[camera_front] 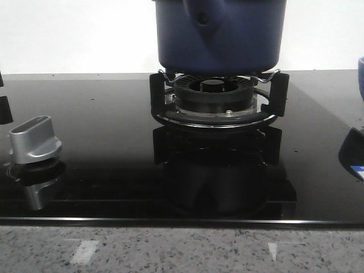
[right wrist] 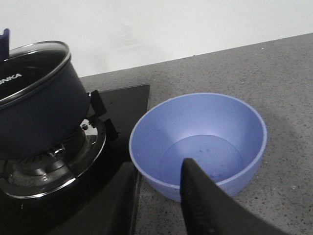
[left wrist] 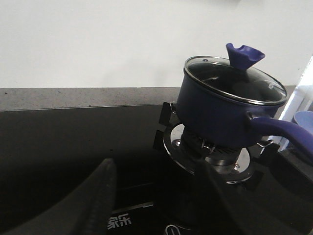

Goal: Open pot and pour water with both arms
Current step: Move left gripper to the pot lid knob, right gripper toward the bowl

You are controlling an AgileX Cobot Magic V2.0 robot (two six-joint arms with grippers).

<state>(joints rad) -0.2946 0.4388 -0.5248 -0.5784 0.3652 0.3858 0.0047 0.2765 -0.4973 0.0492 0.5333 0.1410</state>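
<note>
**Lid still on the pot**

The pot (left wrist: pixel 222 115) sits on the burner (camera_front: pixel 215 98) near the stove's back edge, lid (left wrist: pixel 234 78) on. Left gripper (left wrist: pixel 156 196), fingers apart, empty, faces it. Right gripper (right wrist: pixel 156 196), apart too, hangs by the bowl (right wrist: pixel 198 144).

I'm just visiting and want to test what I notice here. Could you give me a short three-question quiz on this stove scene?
1. True or false: the glass lid is still on the pot.
2. Where does the pot sit? A) on the burner stand B) inside the light blue bowl C) on the grey stone counter
3. Fill in: the silver knob stands on the glossy black ____.

Key: 1 true; 2 A; 3 cooktop.
</note>
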